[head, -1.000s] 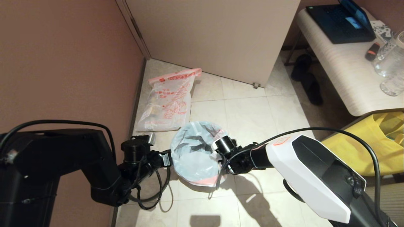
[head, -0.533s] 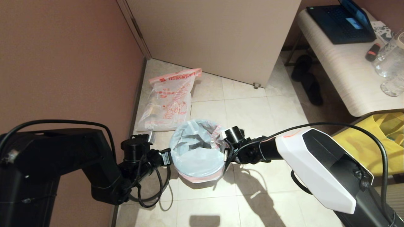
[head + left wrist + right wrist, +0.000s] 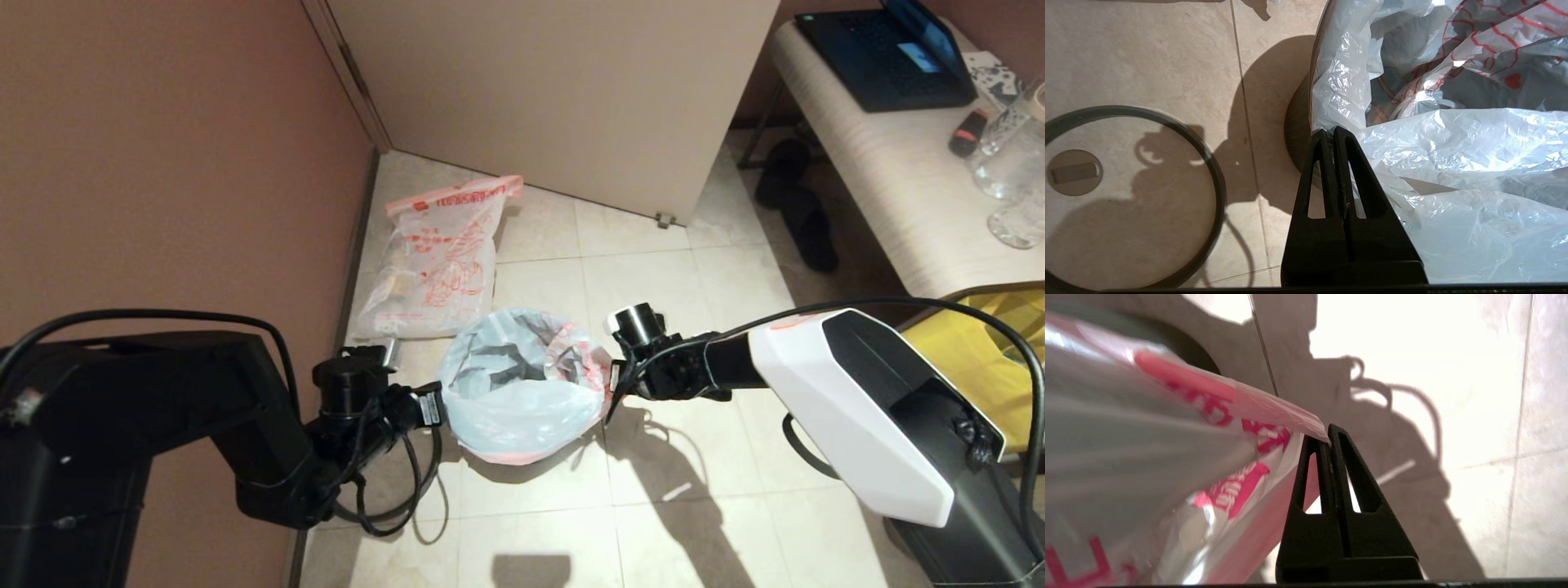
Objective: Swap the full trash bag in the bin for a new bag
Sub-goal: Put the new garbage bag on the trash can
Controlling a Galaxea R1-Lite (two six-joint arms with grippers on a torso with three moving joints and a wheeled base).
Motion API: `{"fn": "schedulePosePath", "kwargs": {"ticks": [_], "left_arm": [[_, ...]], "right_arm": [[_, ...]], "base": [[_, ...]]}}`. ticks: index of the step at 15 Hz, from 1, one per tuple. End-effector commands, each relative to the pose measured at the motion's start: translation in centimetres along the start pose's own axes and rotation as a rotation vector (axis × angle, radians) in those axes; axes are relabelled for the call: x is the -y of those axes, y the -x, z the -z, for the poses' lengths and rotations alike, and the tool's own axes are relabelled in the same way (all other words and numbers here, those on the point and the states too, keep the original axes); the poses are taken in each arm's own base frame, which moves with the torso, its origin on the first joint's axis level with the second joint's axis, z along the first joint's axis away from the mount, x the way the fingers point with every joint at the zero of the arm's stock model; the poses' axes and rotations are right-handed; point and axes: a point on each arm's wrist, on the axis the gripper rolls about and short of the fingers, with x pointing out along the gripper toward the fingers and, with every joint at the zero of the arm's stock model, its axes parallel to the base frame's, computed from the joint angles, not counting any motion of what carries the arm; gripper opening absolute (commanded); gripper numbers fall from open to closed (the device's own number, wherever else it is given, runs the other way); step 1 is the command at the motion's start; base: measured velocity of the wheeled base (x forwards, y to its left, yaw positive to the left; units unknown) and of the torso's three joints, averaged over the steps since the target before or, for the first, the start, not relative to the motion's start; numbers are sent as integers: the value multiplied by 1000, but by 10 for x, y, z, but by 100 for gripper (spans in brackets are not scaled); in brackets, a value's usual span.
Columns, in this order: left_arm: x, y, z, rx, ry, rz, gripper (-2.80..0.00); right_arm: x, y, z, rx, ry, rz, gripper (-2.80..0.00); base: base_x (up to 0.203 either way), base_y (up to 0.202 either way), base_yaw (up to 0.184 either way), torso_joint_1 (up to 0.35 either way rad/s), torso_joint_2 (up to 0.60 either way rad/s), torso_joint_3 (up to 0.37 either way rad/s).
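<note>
The new bag [image 3: 522, 392] sat in the bin [image 3: 1295, 139] at lower centre of the head view, its mouth stretched open between both arms. The left end effector [image 3: 1334, 131] was clamped on the bag's edge at the left side; the right end effector [image 3: 1328, 437] was clamped on the pink-banded edge at the right. The step in hand appeared to be spreading the mouth over the bin's rim; the next move would call for drawing the film outward and down on both sides without tearing it. The grey ring [image 3: 1214, 175] lay on the floor beside the bin, not yet fitted. The full bag [image 3: 437, 261] lay against the wall at upper left, apart from the bin. Open tile lay right and below; the wall confined the left.
</note>
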Motion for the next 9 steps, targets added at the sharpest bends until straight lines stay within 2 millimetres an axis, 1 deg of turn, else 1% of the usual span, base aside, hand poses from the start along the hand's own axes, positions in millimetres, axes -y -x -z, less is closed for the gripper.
{"fn": "schedulePosePath", "kwargs": {"ticks": [1, 2, 5, 7, 9], "left_arm": [[-1, 0, 5, -22, -12, -3, -280], [-1, -1, 5, -25, -14, -3, -280], [-1, -1, 7, -38, -17, -5, -280], [-1, -1, 6, -35, -19, -5, -280], [-1, 0, 6, -34, -19, -5, -280]], "right_arm": [[-15, 17, 12, -41, 45, -20, -280], [-20, 20, 20, -57, 63, -29, -280], [-36, 36, 34, -102, 100, -85, -280], [-39, 40, 45, -144, 132, -81, -280], [-44, 43, 48, -166, 116, -114, -280]], "base": [[0, 0, 0, 0, 0, 0], [0, 0, 0, 0, 0, 0], [0, 0, 0, 0, 0, 0], [0, 0, 0, 0, 0, 0], [0, 0, 0, 0, 0, 0]]}}
